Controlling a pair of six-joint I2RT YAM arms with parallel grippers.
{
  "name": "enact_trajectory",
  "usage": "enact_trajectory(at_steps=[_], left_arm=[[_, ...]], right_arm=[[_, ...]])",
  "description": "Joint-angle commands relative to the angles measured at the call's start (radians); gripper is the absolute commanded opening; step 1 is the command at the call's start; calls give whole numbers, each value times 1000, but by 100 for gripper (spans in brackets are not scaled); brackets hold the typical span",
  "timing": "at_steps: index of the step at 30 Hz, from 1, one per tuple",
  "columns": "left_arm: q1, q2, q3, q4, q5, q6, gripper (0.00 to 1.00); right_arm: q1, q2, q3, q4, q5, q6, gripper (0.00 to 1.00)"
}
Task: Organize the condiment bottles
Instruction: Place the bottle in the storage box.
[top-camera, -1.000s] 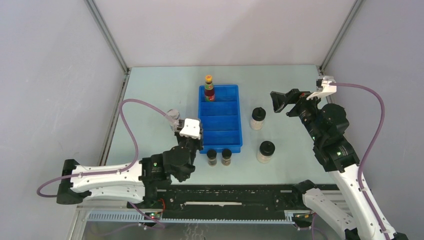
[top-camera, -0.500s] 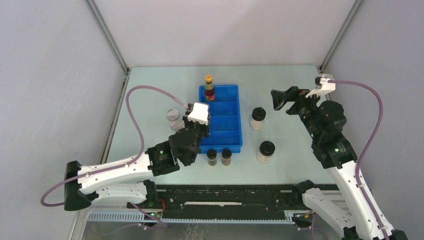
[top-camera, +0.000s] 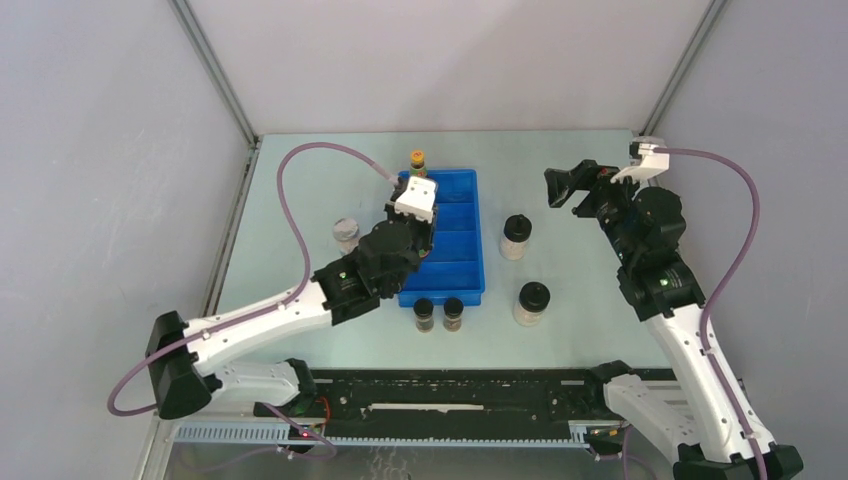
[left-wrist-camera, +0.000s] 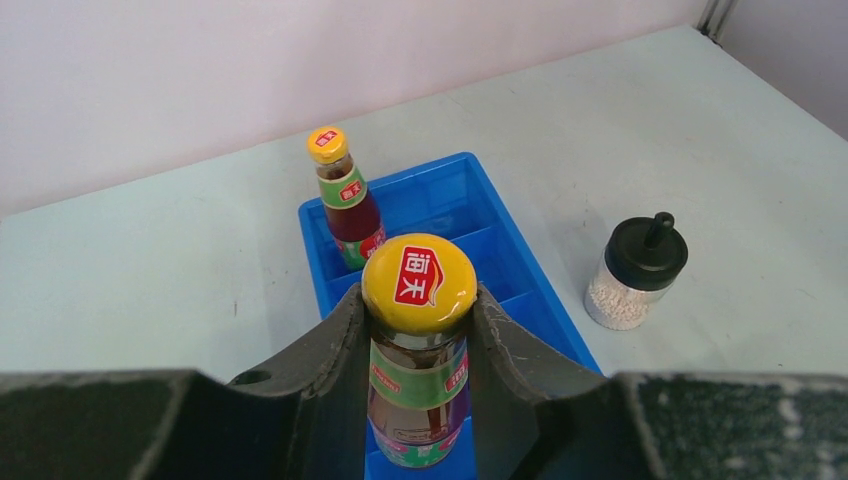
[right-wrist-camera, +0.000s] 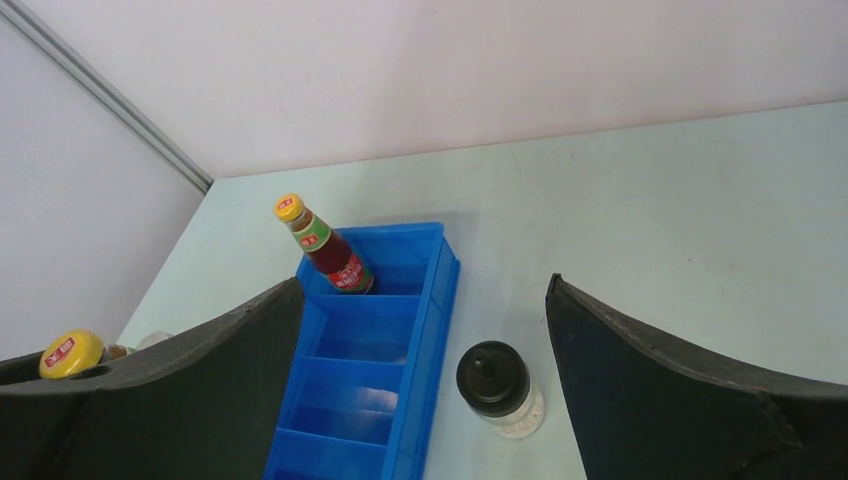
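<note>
A red bottle with a yellow cap is grasped at the neck by the left claw, upright over the blue tray. Whether its base touches cannot be told. A second red bottle is stood in the far compartment. The right claw is held spread wide, released, above the tabletop. Two black-lidded jars are seen right of the tray. Two tiny dark jars are seen just beside its near end, and a grey-lidded jar to its left.
</note>
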Motion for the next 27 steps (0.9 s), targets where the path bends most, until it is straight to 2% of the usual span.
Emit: enact_trajectory(at_steps=[1,15,27], left_arm=[[46,24,135,122,102,-30,0],[179,192,280,175,286,-76,0],[246,315,369,238,393,-118,0]], right_arm=[[-23,26,6,63,-21,15,100],[-51,140,42,120,-23,20,100],[-68,205,63,163,-23,25,100]])
